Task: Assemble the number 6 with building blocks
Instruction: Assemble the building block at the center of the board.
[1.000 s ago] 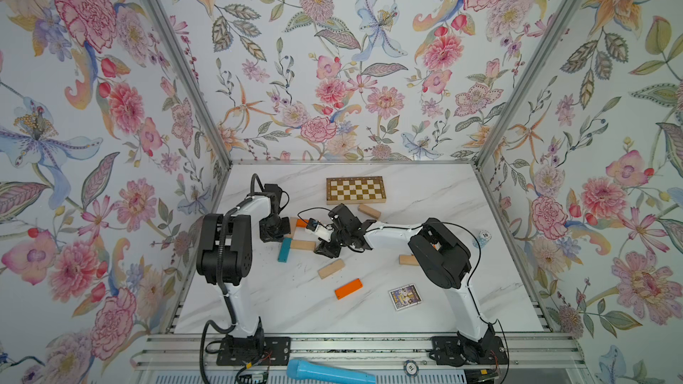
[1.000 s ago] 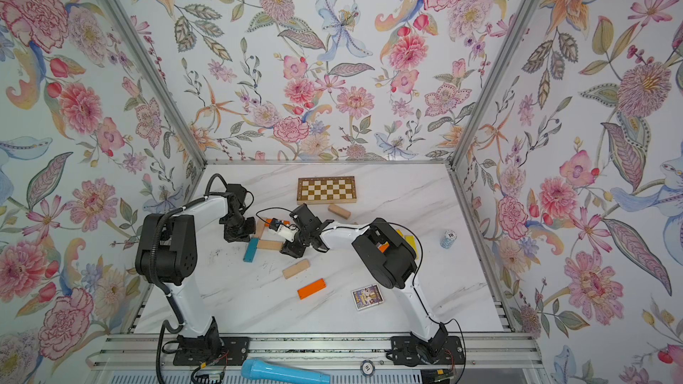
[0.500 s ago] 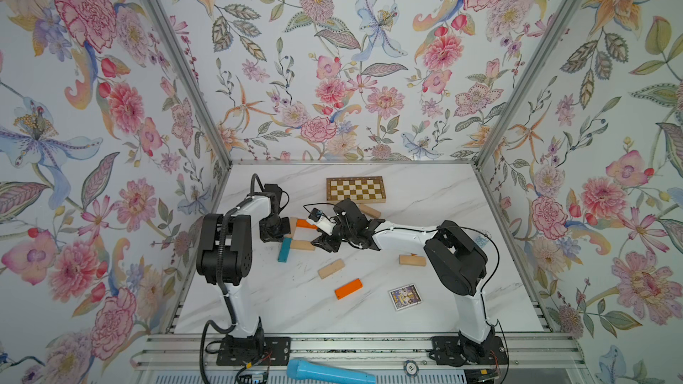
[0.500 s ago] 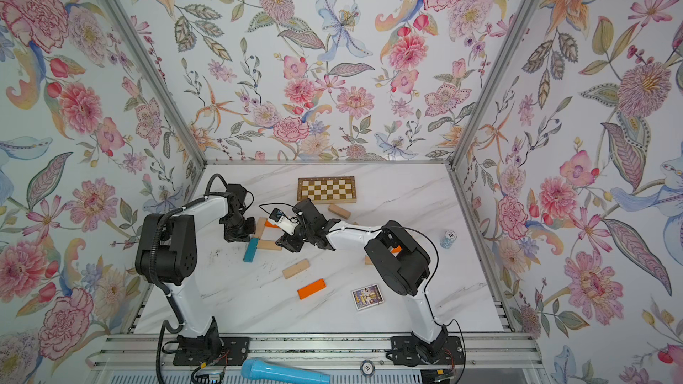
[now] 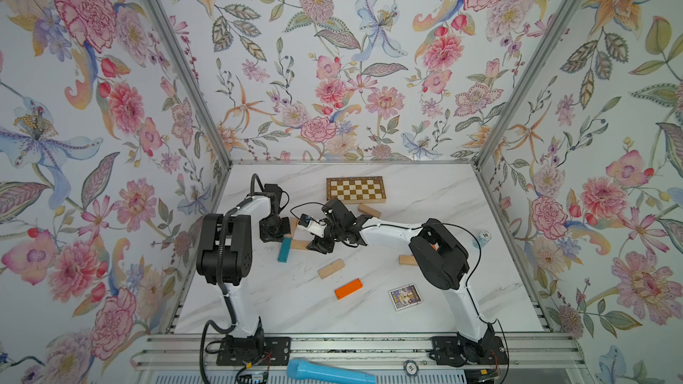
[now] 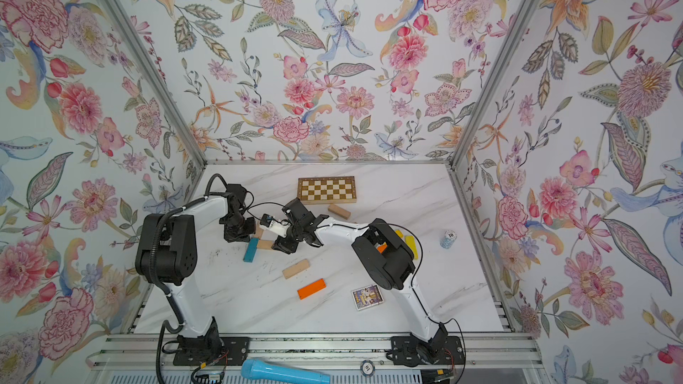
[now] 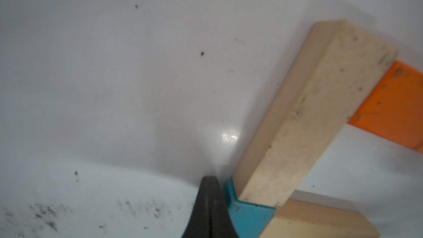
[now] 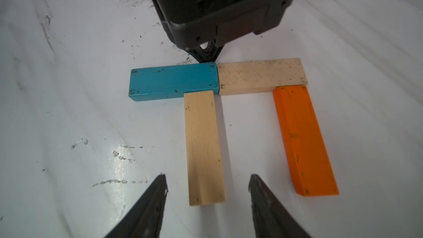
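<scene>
Left gripper (image 8: 207, 57) (jaws shut, empty) sits just beside the teal block (image 8: 172, 81); right gripper (image 8: 207, 176), jaws parted, holding nothing, straddles a pale block (image 8: 204, 147) abutting the teal block's side.

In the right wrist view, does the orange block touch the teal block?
No: the orange block meets only a pale block, which lies between it and the teal block.

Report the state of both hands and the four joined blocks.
left hand: shut, tips at the end corner of the teal block.
right hand: open, astride the clean pale block, not gripping.
teal block: flat, end to end with the speckled pale block.
speckled pale block: flat, in line with teal.
clean pale block: flat, end against teal's side.
orange block: flat, end against the speckled block's side.
</scene>
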You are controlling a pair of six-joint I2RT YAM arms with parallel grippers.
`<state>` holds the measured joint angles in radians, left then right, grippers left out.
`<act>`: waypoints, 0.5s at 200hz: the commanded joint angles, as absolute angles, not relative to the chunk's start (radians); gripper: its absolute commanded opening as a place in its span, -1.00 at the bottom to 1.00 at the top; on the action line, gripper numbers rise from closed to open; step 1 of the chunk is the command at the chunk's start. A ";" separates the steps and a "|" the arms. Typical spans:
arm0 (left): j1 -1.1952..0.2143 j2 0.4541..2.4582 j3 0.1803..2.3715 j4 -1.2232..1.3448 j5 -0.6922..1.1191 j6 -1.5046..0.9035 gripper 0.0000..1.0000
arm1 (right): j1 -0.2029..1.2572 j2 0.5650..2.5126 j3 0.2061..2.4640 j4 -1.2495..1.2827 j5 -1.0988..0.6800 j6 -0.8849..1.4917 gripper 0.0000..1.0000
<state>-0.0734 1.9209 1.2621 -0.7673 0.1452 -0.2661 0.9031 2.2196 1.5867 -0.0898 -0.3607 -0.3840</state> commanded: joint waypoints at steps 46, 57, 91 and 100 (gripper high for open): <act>-0.082 1.977 1.233 -0.810 0.114 -0.250 -1.00 | 0.923 2.304 1.699 -0.212 -0.341 -0.439 0.19; -0.082 1.978 1.233 -0.809 0.114 -0.250 -1.00 | 0.923 2.311 1.706 -0.217 -0.336 -0.439 0.19; -0.083 1.977 1.232 -0.809 0.113 -0.250 -1.00 | 0.925 2.335 1.727 -0.234 -0.321 -0.443 0.17; -0.081 1.980 1.232 -0.809 0.112 -0.250 -1.00 | 0.926 2.339 1.730 -0.234 -0.320 -0.442 0.17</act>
<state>-0.0734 1.9209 1.2621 -0.7673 0.1452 -0.2657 0.9203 2.3104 1.7004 -0.1951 -0.3347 -0.4309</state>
